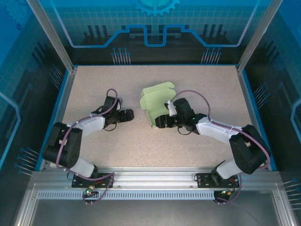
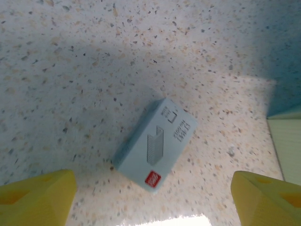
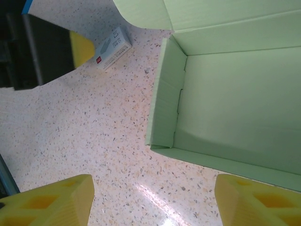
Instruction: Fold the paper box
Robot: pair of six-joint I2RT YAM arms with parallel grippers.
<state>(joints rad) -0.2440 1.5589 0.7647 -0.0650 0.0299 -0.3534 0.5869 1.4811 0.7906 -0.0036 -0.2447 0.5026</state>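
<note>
The paper box (image 1: 155, 101) is pale mint-green card, partly folded, and lies at the table's middle with its lid flap toward the back. In the right wrist view its side walls stand up around an empty inside (image 3: 230, 89). My right gripper (image 3: 154, 200) is open just off the box's near corner, holding nothing; from above it (image 1: 159, 121) sits at the box's front edge. My left gripper (image 1: 128, 115) is left of the box, open and empty (image 2: 153, 197). The box's edge (image 2: 287, 146) shows at the right of the left wrist view.
A small pale blue staples box (image 2: 155, 145) with a red mark lies flat on the speckled table between the left gripper's fingers and ahead of them, also seen as a staples box (image 3: 112, 47) from the right wrist. Blue walls ring the table (image 1: 94, 89).
</note>
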